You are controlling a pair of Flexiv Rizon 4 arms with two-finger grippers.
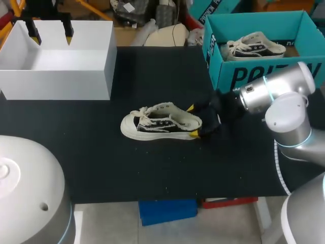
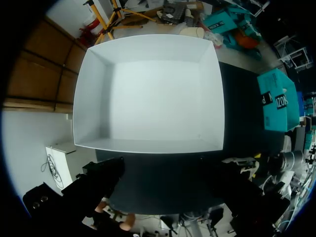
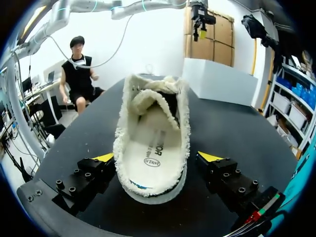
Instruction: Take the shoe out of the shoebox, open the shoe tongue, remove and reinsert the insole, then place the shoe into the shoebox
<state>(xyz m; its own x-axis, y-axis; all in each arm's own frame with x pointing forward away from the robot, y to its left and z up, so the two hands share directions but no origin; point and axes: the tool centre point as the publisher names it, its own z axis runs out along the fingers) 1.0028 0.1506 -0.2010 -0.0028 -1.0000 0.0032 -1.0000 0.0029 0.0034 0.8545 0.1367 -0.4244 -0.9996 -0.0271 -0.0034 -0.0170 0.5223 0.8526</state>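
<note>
A cream and black low shoe (image 1: pixel 160 122) lies on its sole in the middle of the black table, toe toward the left. My right gripper (image 1: pixel 193 121) is at its heel, open. In the right wrist view the heel of the shoe (image 3: pixel 153 143) sits between the yellow-tipped fingers (image 3: pixel 210 157), with a gap on at least one side, and the pale insole shows inside. The teal shoebox (image 1: pixel 254 18) stands at the back right and holds a second shoe (image 1: pixel 254 47). My left gripper (image 1: pixel 51 35) hangs open over the white box, holding nothing.
A large white open box (image 1: pixel 56 79) stands at the back left, seen from above as the white box (image 2: pixel 148 94) in the left wrist view. The teal shoebox (image 2: pixel 276 106) is off to its side. Bare black table mat (image 1: pixel 152 173) lies in front of the shoe.
</note>
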